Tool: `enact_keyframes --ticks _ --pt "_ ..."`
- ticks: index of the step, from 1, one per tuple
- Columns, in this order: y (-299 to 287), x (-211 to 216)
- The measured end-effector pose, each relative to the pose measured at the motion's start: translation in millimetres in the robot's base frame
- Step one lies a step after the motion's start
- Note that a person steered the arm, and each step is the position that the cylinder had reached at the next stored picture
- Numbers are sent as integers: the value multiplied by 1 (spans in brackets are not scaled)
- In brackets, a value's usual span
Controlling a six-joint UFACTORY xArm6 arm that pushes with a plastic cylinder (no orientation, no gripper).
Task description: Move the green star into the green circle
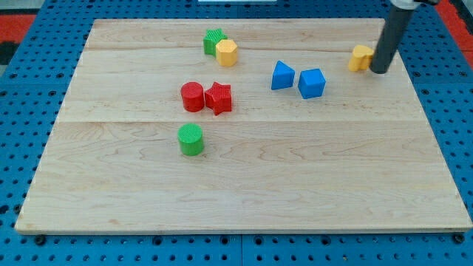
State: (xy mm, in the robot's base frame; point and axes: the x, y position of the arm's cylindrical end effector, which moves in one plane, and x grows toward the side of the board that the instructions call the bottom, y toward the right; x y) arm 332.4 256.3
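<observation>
Contact step, already touching. My tip has no jaws, holds nothing, and sits just right of a yellow block. Green star is far to its left, touching the yellow hexagon. Green circle is lower-left. Next: get behind the star's top side and push down, probably skirting the red pair.

My tip touches a yellow block at the board's top right.
</observation>
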Motion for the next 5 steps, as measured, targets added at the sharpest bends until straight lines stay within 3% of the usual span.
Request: enact_keyframes --ticks 1,2,3,4,5 --pt "-12 -32" --pt "-136 -56" --pt "-151 -49" --pt "-120 -23" --pt "-190 -19"
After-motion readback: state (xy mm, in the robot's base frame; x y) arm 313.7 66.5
